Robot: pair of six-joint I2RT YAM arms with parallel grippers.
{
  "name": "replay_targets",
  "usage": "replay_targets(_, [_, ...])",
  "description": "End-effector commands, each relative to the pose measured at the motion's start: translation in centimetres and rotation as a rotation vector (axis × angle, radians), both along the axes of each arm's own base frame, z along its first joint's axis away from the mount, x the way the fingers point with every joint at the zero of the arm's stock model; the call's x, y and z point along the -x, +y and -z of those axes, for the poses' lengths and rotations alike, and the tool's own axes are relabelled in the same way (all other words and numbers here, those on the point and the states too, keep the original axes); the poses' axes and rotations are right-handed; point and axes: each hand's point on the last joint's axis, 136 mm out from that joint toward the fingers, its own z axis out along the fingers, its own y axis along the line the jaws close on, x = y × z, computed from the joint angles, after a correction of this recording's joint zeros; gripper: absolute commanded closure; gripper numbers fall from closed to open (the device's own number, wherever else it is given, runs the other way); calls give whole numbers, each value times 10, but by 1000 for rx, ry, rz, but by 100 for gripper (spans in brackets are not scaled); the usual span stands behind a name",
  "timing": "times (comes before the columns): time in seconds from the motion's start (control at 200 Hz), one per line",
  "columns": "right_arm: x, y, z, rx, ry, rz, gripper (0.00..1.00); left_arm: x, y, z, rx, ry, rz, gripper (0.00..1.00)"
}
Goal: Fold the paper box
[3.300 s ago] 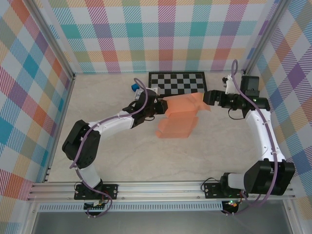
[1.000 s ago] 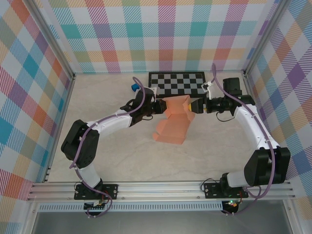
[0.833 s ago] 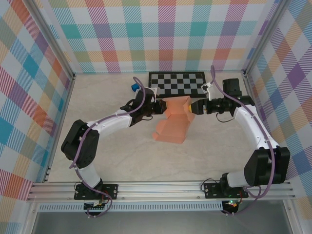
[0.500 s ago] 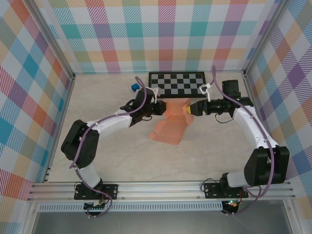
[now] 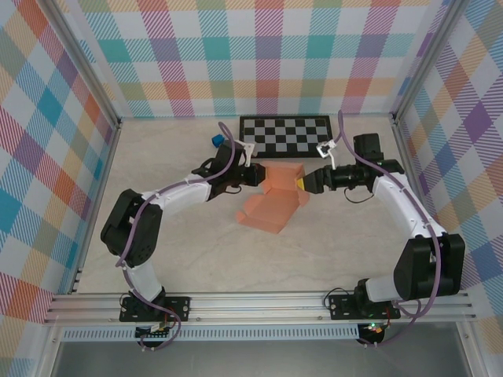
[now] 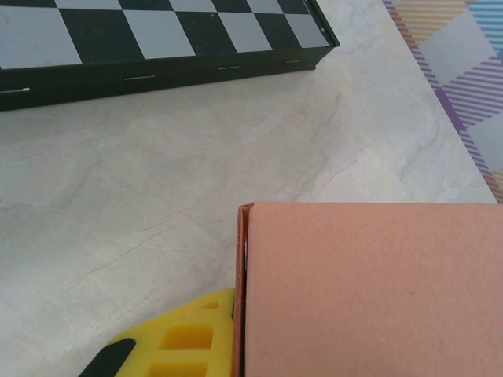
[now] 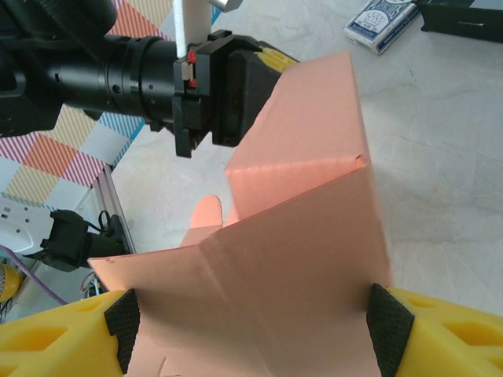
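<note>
One paper box [image 5: 275, 196], half formed, sits at the middle of the counter [image 5: 181, 251], just in front of the checkerboard [image 5: 284, 133]. Its far end is raised into walls, while the near panels lie low toward the arms.

The right end effector [image 5: 305, 182] meets the raised end from the right. In the right wrist view its fingers are spread wide, with a pad at each side edge of a creased panel. It is open across that width, not clamped, probably to steer the panel along its fold.

The left end effector [image 5: 255, 177] faces it from the other side. One yellow finger [image 6: 181, 342] lies against the box's upright wall, likely bracing it. The other finger is hidden, so I cannot tell whether this one grips.

A small blue cube [image 5: 214, 140] and a card pack [image 7: 381, 22] lie apart, near the board.
</note>
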Motion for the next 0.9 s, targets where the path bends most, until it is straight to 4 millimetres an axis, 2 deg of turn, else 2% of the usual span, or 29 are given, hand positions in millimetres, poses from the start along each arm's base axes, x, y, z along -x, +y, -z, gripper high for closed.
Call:
replay_targets(0.0, [14, 7, -10, -36, -39, -58, 22, -9, -1, -22, 11, -70, 97, 89])
replay_targets(0.125, [18, 11, -10, -39, -30, -67, 22, -14, 9, -22, -11, -86, 107, 89])
replay_targets(0.245, [19, 6, -4, 9, -46, -35, 21, -18, 17, -24, -33, -103, 114, 89])
replay_targets(0.505, [13, 6, 1, 21, -40, -26, 22, -17, 15, -26, -37, -126, 168, 89])
replay_targets(0.73, [11, 16, -12, -47, -42, -28, 32, -19, 15, -23, -27, -109, 144, 89])
replay_targets(0.895, [2, 22, -9, -33, -85, 56, 36, -22, 14, -21, -19, -101, 132, 89])
